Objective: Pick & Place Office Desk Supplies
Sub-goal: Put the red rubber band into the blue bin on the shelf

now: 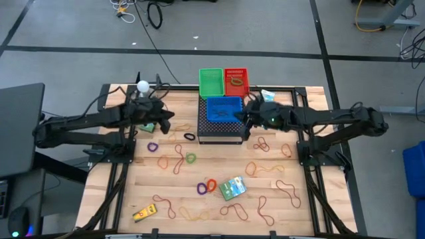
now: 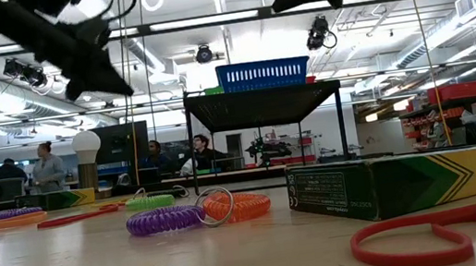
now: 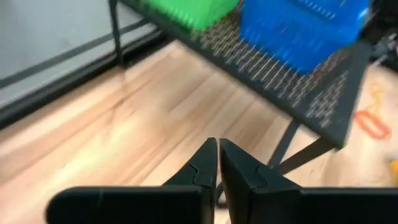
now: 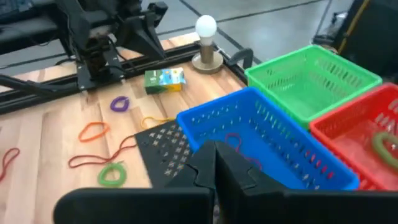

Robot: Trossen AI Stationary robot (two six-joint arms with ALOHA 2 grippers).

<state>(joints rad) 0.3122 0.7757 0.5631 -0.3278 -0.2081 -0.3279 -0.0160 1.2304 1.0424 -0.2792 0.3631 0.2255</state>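
Rubber bands (image 1: 178, 159) lie strewn over the wooden table, with a purple ring (image 1: 153, 146), a green ring (image 1: 191, 158), a purple and orange pair (image 1: 207, 186), a green box (image 1: 232, 188) and a yellow item (image 1: 144, 212). A second green box (image 4: 165, 79) lies near the left arm. My left gripper (image 1: 171, 121) hovers shut, left of the black mesh stand (image 1: 219, 129), with nothing between its fingers (image 3: 205, 165). My right gripper (image 1: 243, 119) hangs shut at the right side of the blue basket (image 4: 267, 143), with nothing in it. A band (image 4: 239, 140) lies in that basket.
The blue basket sits on the mesh stand. A green basket (image 1: 211, 81) and a red basket (image 1: 236, 81) holding a green ring stand behind it. A white bulb lamp (image 1: 142, 86) stands at the far left corner. People sit in the room beyond the table.
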